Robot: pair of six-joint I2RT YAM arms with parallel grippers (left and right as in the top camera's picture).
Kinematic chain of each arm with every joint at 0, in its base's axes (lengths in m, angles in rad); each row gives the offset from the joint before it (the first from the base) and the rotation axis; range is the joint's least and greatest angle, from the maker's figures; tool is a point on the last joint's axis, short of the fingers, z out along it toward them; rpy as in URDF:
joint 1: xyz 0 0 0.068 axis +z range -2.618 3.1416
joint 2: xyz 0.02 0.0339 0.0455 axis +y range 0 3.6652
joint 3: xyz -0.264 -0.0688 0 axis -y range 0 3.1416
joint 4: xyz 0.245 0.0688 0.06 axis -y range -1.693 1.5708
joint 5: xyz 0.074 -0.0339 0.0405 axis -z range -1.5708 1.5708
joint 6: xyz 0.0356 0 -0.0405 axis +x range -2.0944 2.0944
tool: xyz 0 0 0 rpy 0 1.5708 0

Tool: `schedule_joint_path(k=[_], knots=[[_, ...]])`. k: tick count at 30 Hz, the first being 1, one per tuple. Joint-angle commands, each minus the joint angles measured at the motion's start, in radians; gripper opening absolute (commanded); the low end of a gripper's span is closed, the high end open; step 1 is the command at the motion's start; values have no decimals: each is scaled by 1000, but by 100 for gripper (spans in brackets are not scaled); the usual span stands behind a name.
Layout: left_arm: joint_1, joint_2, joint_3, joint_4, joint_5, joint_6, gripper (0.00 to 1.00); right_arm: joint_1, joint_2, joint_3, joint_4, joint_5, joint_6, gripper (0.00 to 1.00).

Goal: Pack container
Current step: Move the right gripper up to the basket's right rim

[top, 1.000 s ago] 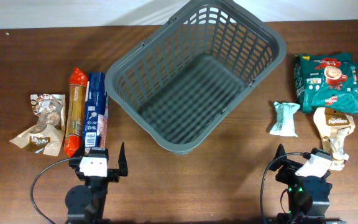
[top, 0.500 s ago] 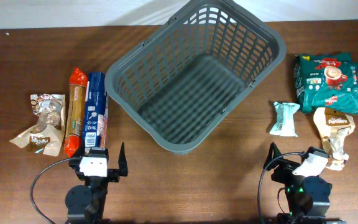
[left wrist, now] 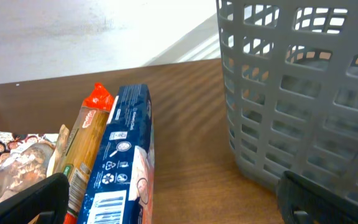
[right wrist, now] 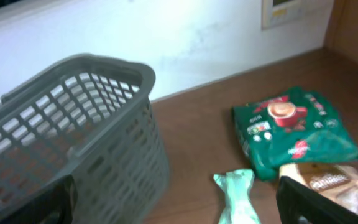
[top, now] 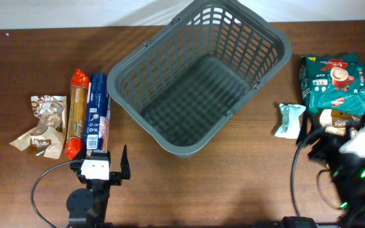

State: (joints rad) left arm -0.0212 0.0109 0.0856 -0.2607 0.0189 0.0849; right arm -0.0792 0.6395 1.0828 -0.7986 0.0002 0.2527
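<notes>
The dark grey lattice container (top: 201,76) stands empty at the table's middle, turned at an angle. My left gripper (top: 101,159) is open and empty, low at the front left, with the blue packet (top: 98,114) just ahead of it. My right gripper (top: 327,134) is open and empty, raised over the right side near the mint packet (top: 289,120) and a beige packet (top: 338,119), which it partly hides. In the right wrist view the mint packet (right wrist: 236,196) lies between my open fingers, with the container (right wrist: 73,143) at left.
An orange-red packet (top: 76,113) and a brown wrapper packet (top: 43,123) lie left of the blue one. A green coffee bag (top: 332,82) lies at the far right. The left wrist view shows the blue packet (left wrist: 120,162) and the container wall (left wrist: 303,93).
My right arm has risen and moved away from the front edge to the right, toward the packets, blurred by motion. The left arm and all packets have not moved.
</notes>
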Motion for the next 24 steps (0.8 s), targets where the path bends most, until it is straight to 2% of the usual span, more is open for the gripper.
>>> schedule_joint_path(k=[1, 5, 9, 10, 11, 15, 19, 24], knots=[[-2, -6, -5, -1, -7, -2, 99, 6, 230, 303, -135, -76, -101, 99], [-2, -6, -5, -1, -7, -2, 99, 6, 420, 546, -215, -86, -192, 99], [-2, -6, -5, -1, -7, -2, 99, 6, 655, 807, -282, -87, -199, 99], [-2, -6, -5, -1, -8, -2, 99, 6, 734, 893, -313, -101, -224, 99], [-2, -6, -5, -1, -7, -2, 99, 6, 879, 1056, -383, -127, -262, 99], [-2, -6, -5, -1, -8, -2, 99, 6, 1178, 1384, -544, -154, -320, 99], [-2, -6, -5, -1, -7, -2, 99, 6, 1382, 1553, -611, -168, -347, 99], [-2, -6, -5, -1, -7, -2, 99, 7, 1517, 1563, -606, -189, -402, 99]])
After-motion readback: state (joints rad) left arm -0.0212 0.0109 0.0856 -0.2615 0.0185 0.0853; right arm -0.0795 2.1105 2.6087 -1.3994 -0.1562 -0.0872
